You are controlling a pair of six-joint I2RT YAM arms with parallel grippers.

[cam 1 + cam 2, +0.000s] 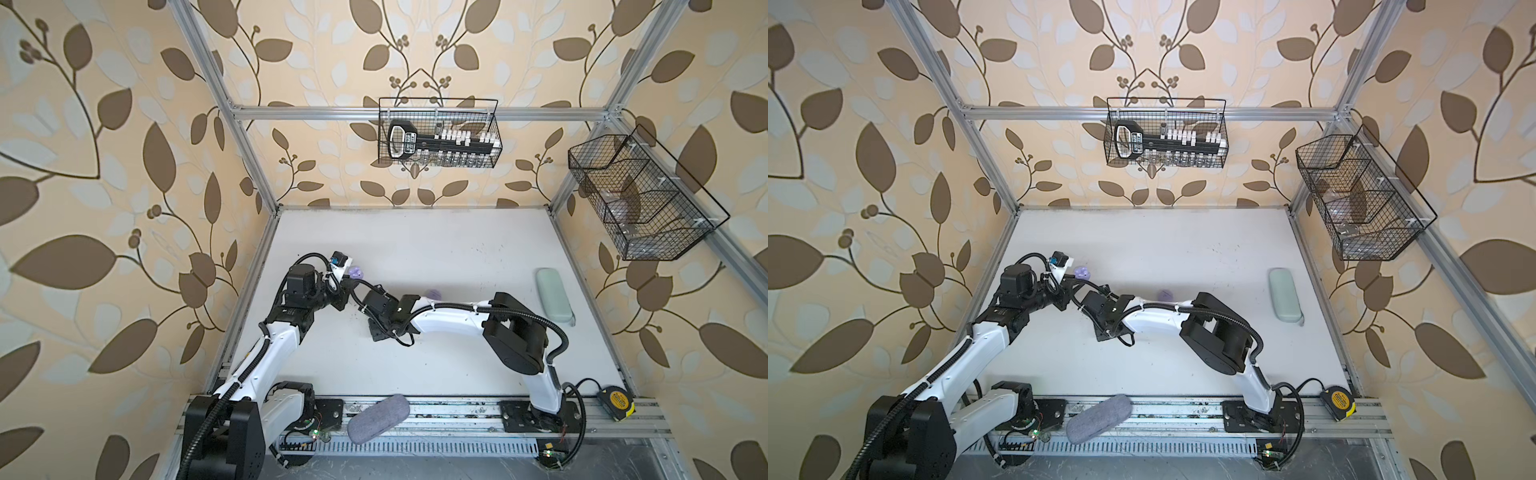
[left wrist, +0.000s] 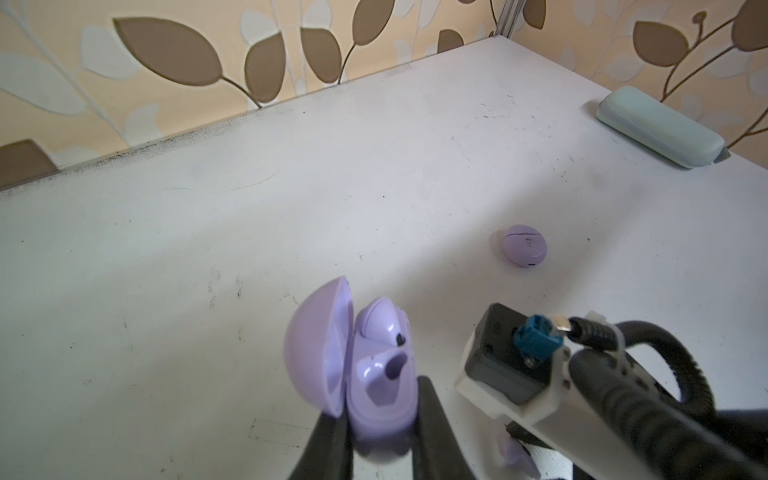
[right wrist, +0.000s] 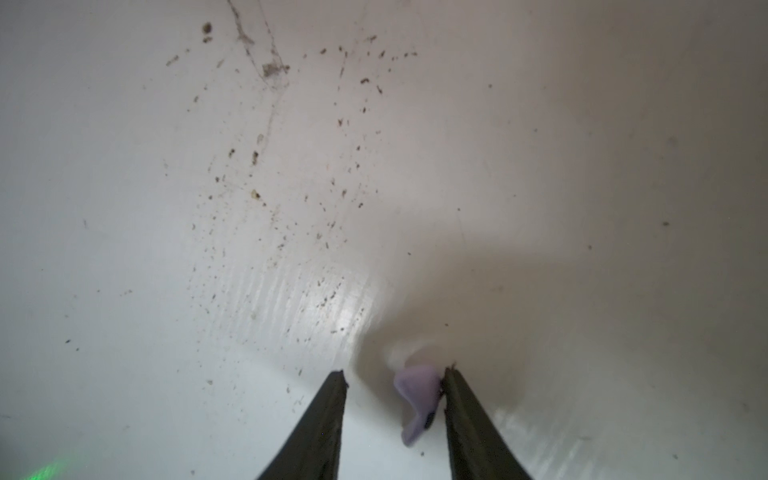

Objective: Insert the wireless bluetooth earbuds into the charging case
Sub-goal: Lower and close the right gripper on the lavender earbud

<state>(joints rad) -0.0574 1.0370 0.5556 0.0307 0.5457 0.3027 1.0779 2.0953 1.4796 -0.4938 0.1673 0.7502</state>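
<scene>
The left gripper (image 2: pixel 376 405) is closed on the base of the open charging case (image 2: pixel 365 374), with the lid swung to one side. The case seems lifted a little off the table (image 2: pixel 208 249), though I cannot be sure of this. I judge that this hold is chosen so the sockets face outward and the case cannot slide when an earbud is pressed in. A seated earbud (image 2: pixel 380 320) fills one socket, and the socket beside it is empty and dark.

The right gripper (image 3: pixel 395 378) points down at the table with its jaws narrow but not closed. The loose earbud (image 3: pixel 417 399) lies between them and touches one finger, while the other finger stands apart from it, so nothing is clamped yet. The narrow gap suits such a tiny thing. Because the earbud sits off-centre, closing may push or turn it before both fingers meet it.

In both top views the two grippers work near each other, which keeps the way to the empty socket short. A closed case (image 1: pixel 434 294) rests untouched behind the right forearm, and the mint-green glasses case (image 1: pixel 555 295) lies well apart at the table's edge
</scene>
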